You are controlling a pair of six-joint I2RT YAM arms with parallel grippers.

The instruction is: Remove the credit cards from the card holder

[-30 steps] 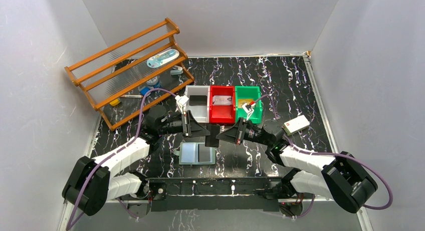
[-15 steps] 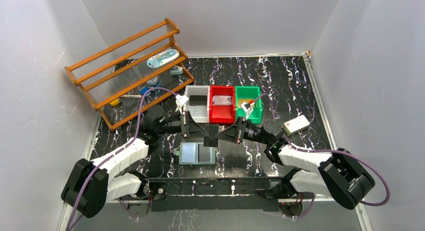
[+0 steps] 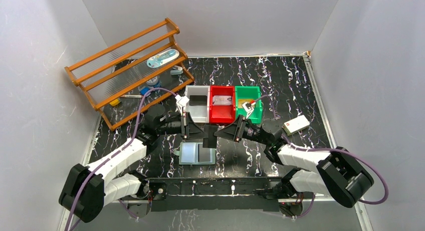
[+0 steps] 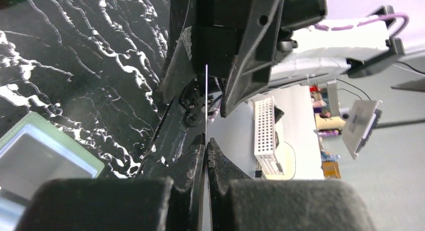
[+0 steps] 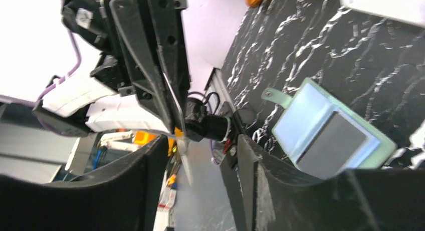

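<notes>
Your left gripper is clamped on a card in mid-air, and the right gripper has its jaws apart around it. The card holder lies open just below, second card inside; bins right behind.

High overview, two close wrist views facing each other.
The top camera looks down on the table from behind; all three share the card holder, lower left for left wrist, centre right for right.
</notes>
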